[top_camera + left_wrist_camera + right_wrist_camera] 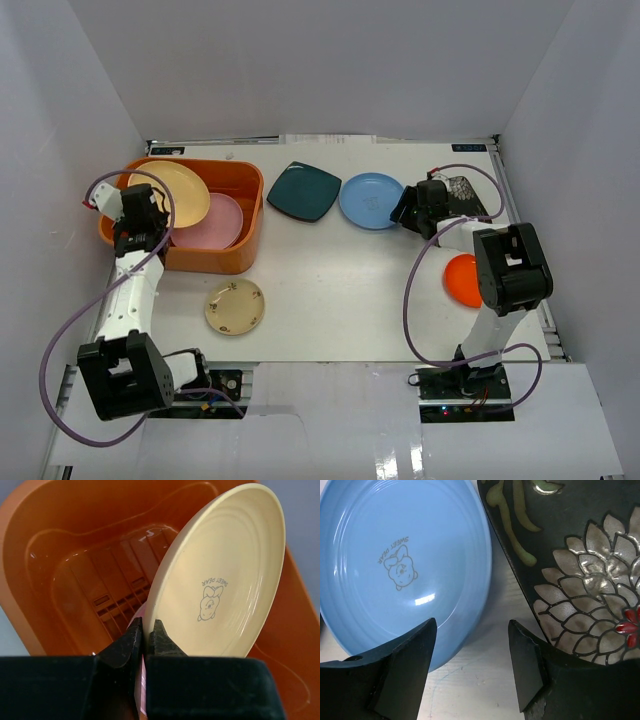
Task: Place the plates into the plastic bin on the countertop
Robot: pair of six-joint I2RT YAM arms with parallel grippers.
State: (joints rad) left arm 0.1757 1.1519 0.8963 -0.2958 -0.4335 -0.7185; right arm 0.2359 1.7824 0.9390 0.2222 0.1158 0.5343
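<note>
Two plates are in the plastic bin [245, 215] at the upper left of the top view: a pink plate [222, 222] and, tilted over it, a cream plate [220, 580]. My left gripper [145, 630] is pinched tight on the cream plate's near rim. My right gripper [472, 625] stands wide apart and holds nothing, low over the countertop [340, 290] between the light blue plate [395, 555] and the black floral plate [590, 580].
</note>
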